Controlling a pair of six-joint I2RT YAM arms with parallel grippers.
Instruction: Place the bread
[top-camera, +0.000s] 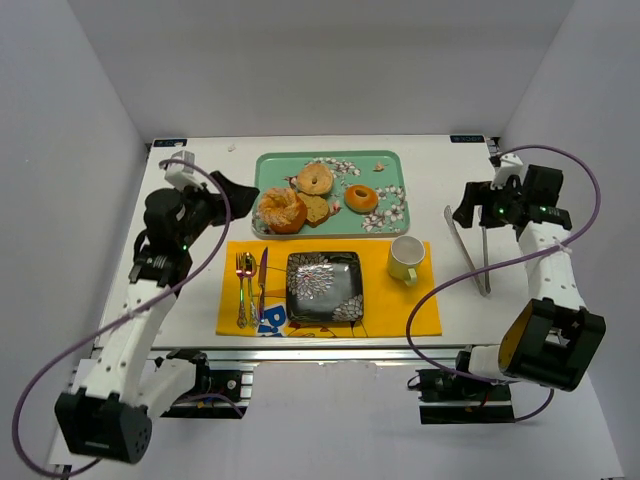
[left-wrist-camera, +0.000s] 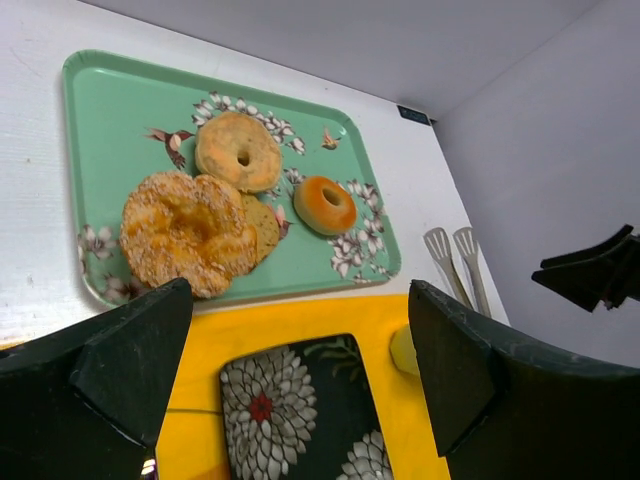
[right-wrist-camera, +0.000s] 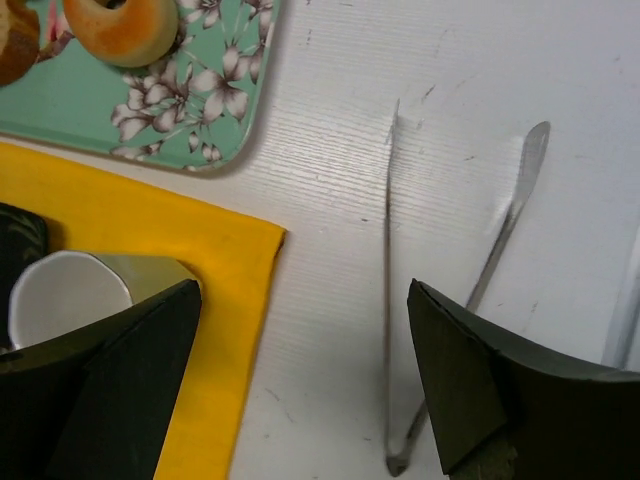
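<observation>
— Since the top view takes in the whole counter (top-camera: 430, 165), where's the bread?
— All four pieces lie on the tray (top-camera: 262, 160). The ring (top-camera: 361, 198) sits alone toward its right end, and the slice (top-camera: 318, 209) is tucked against the bun (top-camera: 281, 211), just before the bagel (top-camera: 315, 179).
— The claws?
— The left claw (top-camera: 240, 190) (left of the tray) gapes wide and holds nothing. The right claw (top-camera: 470, 205) is equally wide and empty, by the tongs (right-wrist-camera: 390, 300).
— Anything one view alone catches?
— Cutlery (top-camera: 248, 285) left of the plate (top-camera: 324, 287) shows only from above. Of the wrists, the right alone looks into the cup (right-wrist-camera: 70, 295).
— Writing?
— Blue letters (top-camera: 272, 318) on the mat's (top-camera: 400, 310) near edge, too small to read.
</observation>
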